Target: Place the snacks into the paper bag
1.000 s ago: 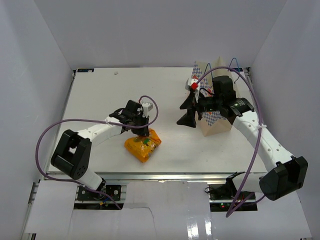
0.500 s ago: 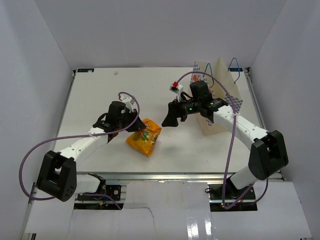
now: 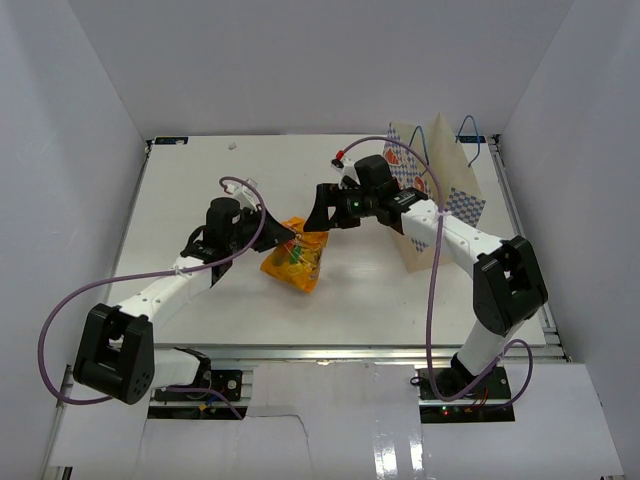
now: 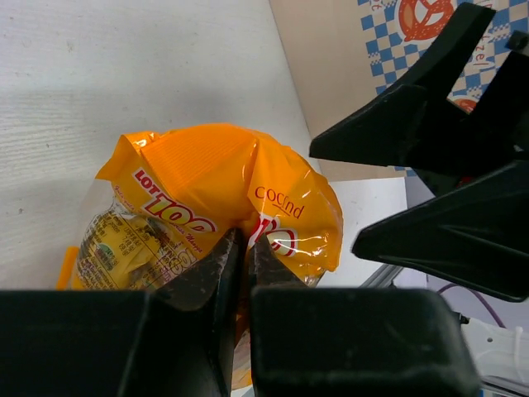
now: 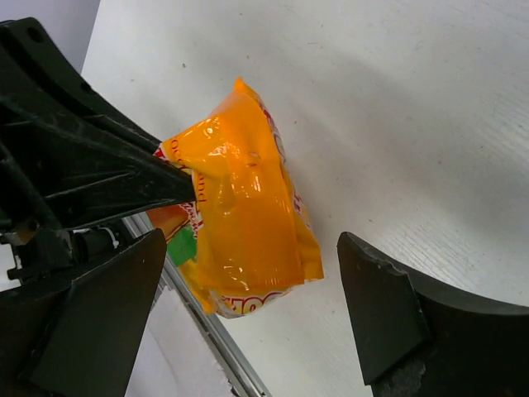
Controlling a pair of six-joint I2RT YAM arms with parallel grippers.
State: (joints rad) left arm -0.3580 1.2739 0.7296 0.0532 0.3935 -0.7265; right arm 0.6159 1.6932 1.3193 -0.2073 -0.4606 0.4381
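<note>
Plainly, the job looks to be on its last visible item. The big orange-yellow pouch (image 3: 293, 263) is near the middle of the tabletop (image 3: 190, 180), pinched at its upper edge by the left tool (image 3: 278, 236), whose fingers are clamped on the film. The right tool (image 3: 322, 210) sits at the pouch's 1 o'clock, fingers spread wide and empty — apparently set to take it over. The paper bag (image 3: 445, 195) stands upright at the tabletop's 2 o'clock, well apart from the pouch. No other snacks lie in view, and the bag's inside is hidden — this pouch, at least, is left to go in.
</note>
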